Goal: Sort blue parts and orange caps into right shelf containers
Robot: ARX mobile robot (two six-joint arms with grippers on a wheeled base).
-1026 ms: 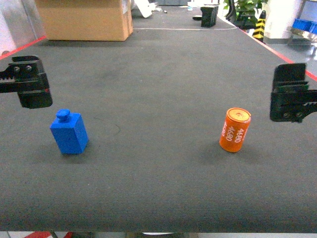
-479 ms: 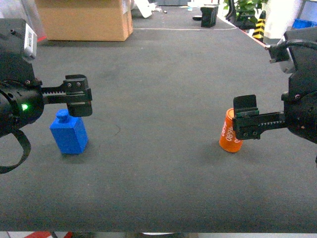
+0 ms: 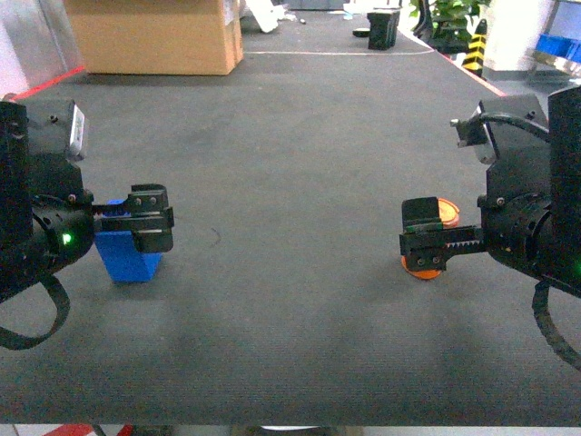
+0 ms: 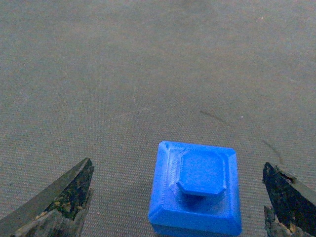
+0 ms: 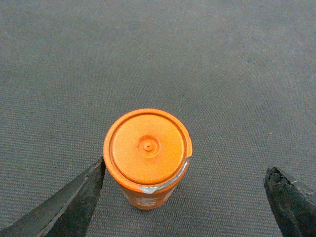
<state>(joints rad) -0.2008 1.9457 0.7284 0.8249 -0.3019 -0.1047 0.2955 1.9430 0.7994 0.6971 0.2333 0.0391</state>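
We are at the pick-up step: our left hand (image 4: 177, 202) hangs open around the blue part (image 4: 196, 193) on the counter (image 3: 300, 136), well left of the orange cap (image 5: 147, 155), which our open right hand (image 5: 182, 197) straddles; both must likely lower and close.

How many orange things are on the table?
1. The orange cap stands upright on the dark table, right side, between the open right end effector's fingers. Only its top and bottom show in the head view; no others seem hidden.
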